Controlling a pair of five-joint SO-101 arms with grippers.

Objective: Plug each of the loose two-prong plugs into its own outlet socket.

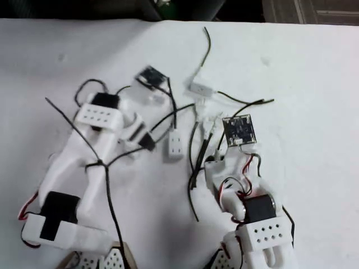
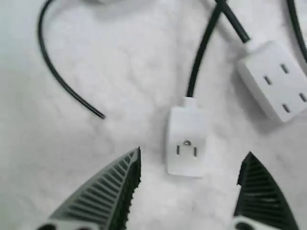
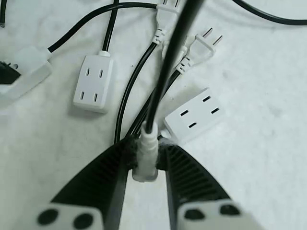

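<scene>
Clamping plug (image 3: 144, 163): right tool (image 3: 146, 143), cords (image 3: 129, 91) crowding it | left tool (image 2: 192, 155) spread apart, straddling socket (image 2: 186, 143)

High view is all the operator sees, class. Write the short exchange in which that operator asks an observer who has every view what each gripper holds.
Operator: Is anything held on the right side?
Observer: Yes, the right gripper is shut on a white cord end with a black cord running out of it.
Operator: And on the left?
Observer: The left gripper is open, with a white connector lying between the jaws, touching neither.
Operator: Is a free plug close by?
Observer: Ahead of the right gripper, a loose two-prong plug lies just beyond a white socket block.
</scene>
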